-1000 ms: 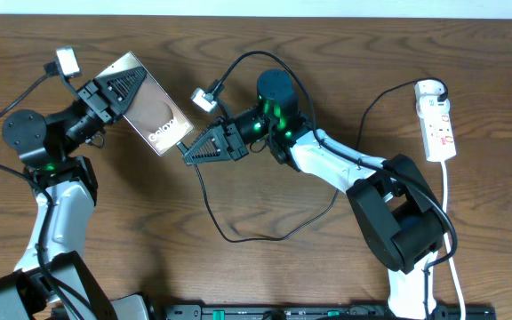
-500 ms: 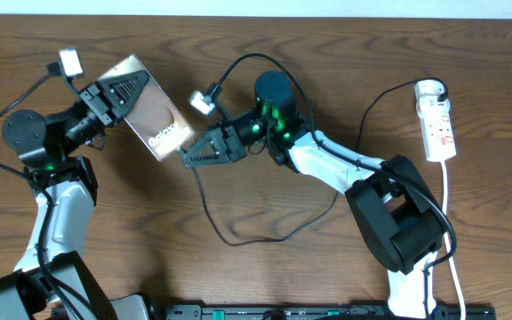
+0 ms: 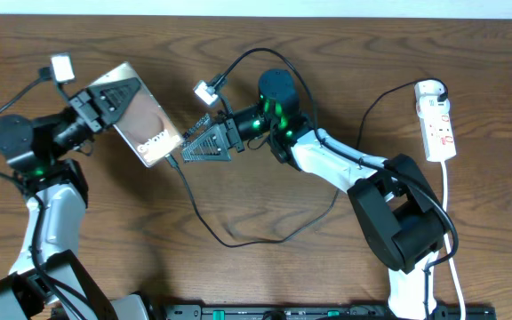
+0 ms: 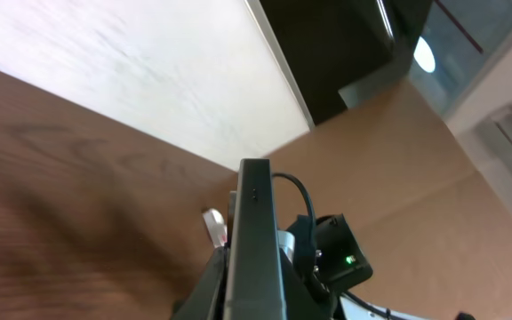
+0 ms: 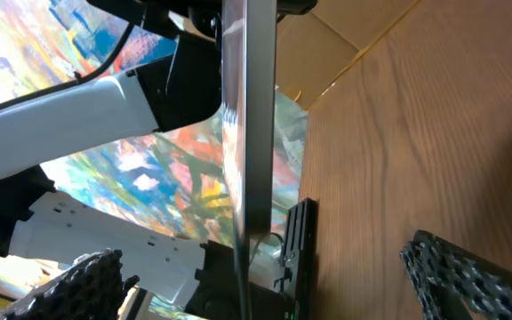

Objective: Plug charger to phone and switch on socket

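Your left gripper (image 3: 105,96) clamps the phone (image 3: 145,120), tilted at upper left; your right gripper (image 3: 198,147) stands wide and empty just beside its lower end, where the charger (image 3: 238,240) tip meets it; a careless swing could snag the cable and tug the plug loose; the socket (image 3: 438,124) lies well apart, far right.

white "galaxy" lettering ran along the glossy brownish back of the phone (image 3: 149,124), near its lower end, upper left of the overhead frame. red marks on the power strip (image 3: 438,124), at the right, were too small to read.
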